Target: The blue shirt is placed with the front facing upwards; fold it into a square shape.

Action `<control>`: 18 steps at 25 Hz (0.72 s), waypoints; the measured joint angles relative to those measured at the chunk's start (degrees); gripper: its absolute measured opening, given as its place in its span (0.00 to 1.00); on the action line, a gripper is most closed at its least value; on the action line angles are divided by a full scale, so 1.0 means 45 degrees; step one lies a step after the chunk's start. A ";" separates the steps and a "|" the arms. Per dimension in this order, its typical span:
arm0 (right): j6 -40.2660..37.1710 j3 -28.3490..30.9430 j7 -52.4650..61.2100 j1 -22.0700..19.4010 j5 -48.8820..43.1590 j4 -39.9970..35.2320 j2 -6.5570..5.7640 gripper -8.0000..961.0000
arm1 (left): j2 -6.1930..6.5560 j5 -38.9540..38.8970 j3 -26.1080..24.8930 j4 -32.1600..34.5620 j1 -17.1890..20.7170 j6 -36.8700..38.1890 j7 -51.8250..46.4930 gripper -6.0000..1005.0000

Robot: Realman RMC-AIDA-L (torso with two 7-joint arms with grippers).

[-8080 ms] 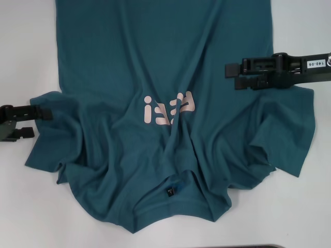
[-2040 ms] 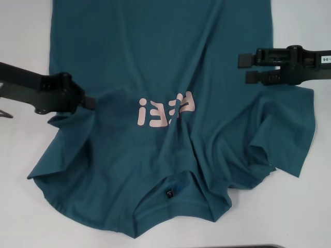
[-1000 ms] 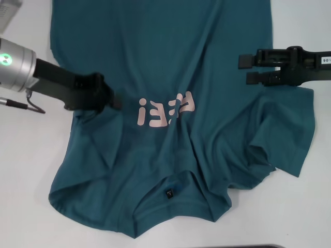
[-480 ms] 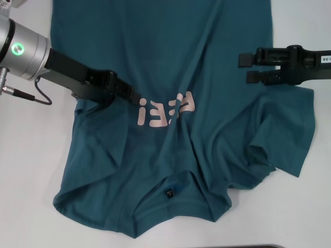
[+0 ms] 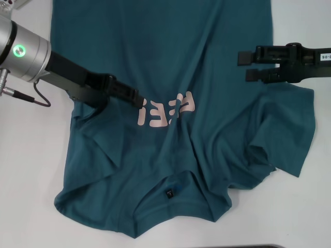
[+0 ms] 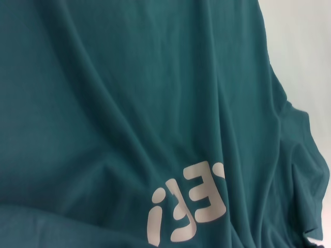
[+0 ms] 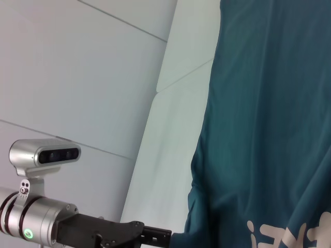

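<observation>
The left gripper [image 5: 138, 100] is pinching the blue shirt [image 5: 170, 62] beside its lettering (sleeve folded inward). The right gripper [image 5: 243, 66] is hovering parted over the opposite side.

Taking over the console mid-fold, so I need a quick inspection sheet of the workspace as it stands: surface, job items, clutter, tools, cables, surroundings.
Surface: white table, bare around the garment.
Job's things: blue shirt lying front up and wrinkled, pink lettering showing, black neck tag toward the robot; its left sleeve is drawn in over the body, its right sleeve spread out and creased.
Clutter: nothing seen.
Tools: left tool at the shirt, beside the lettering, with cloth bunched beneath it. Right tool open, over the shirt's right edge.
Cables: a dark cable loops off the left arm's silver wrist.
Surroundings: pale wall panels beyond the table.
</observation>
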 joint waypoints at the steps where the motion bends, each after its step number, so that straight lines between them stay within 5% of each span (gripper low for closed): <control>1: -0.0001 0.0000 0.0004 0.0001 -0.0001 -0.0001 0.0000 0.98 | -0.0002 0.0034 0.0148 -0.0013 -0.0001 0.0007 -0.0049 0.78; 9: -0.0005 0.0000 0.0021 0.0002 0.0000 0.0000 0.0000 0.98 | -0.0039 -0.0722 0.0245 0.0153 -0.0059 0.0308 0.0361 0.84; 18: 0.0011 0.0000 0.0020 -0.0071 0.0001 -0.0001 -0.0001 0.98 | 0.0323 -0.1484 -0.0169 0.0605 0.0192 0.0172 0.0441 0.84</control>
